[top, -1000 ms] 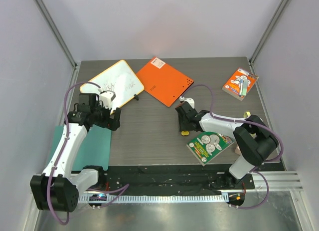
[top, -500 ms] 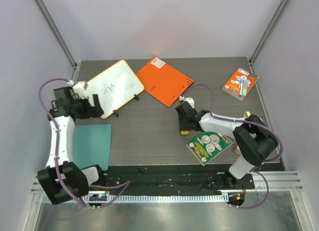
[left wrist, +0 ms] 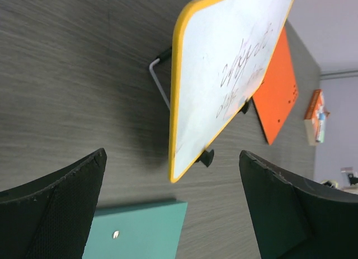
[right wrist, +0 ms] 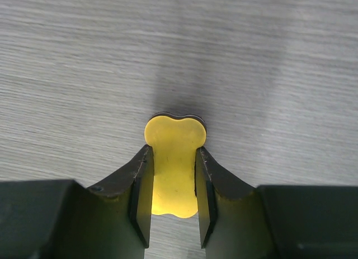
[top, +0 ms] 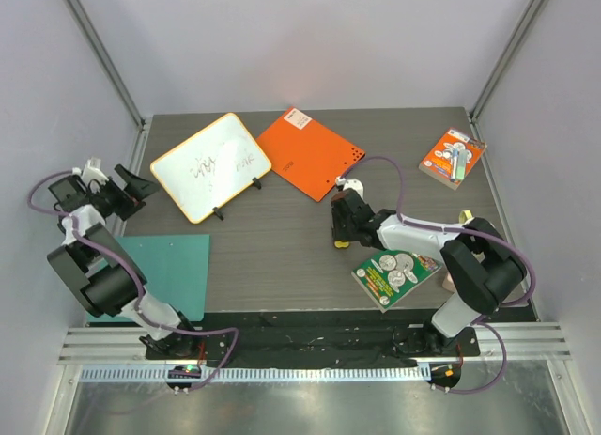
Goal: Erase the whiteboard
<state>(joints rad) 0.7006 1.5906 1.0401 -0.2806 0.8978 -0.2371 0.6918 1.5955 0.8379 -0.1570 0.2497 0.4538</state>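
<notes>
The whiteboard [top: 208,164], white with a yellow-orange rim and black scribbles, leans on a small wire stand at the back left of the table. It also shows in the left wrist view [left wrist: 224,74]. My left gripper [top: 139,188] is open and empty at the table's left edge, to the left of the board and apart from it; its view [left wrist: 172,154] looks towards the board. My right gripper [top: 340,234] is low over the table's middle, shut on a yellow bone-shaped eraser [right wrist: 174,158], well to the right of the board.
A solid orange board [top: 310,153] lies right of the whiteboard. A teal sheet [top: 167,271] lies at the front left. A green package [top: 396,273] sits under the right arm. An orange package [top: 452,158] is at the back right.
My left arm has swung left, away from the whiteboard's front edge to the table's left edge. The right gripper has hardly moved and has closed on the eraser.
</notes>
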